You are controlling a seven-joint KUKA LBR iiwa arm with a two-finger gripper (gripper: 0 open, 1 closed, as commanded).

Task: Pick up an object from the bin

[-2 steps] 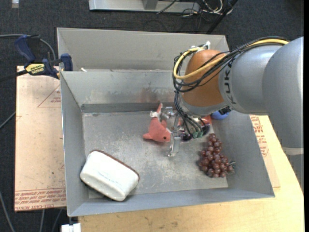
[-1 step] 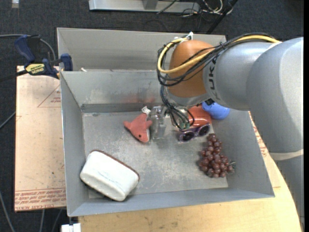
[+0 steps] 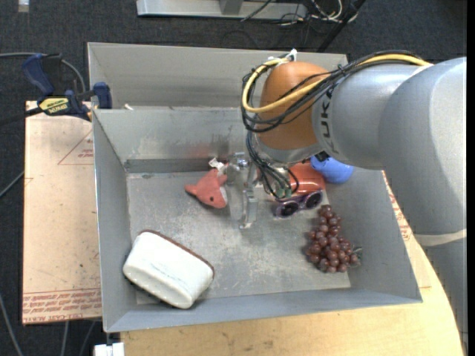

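Lying in the lower left corner of the grey bin (image 3: 111, 199) is a white rounded block with a dark underside (image 3: 168, 268), well apart from everything else. Right of it and further up, near the middle of the floor, sits a pink fish-shaped toy (image 3: 209, 190). Just beside that toy, on its right, the pincer (image 3: 246, 219) points down to a bare patch of floor, between the pink toy and a red toy car with purple wheels (image 3: 303, 190). Nothing shows in the pincer's grip, and I cannot tell whether it is open or closed. A blue ball (image 3: 338, 171) rests just behind the car, against the arm's shadow. A bunch of dark red grapes (image 3: 329, 242) lies lower right.
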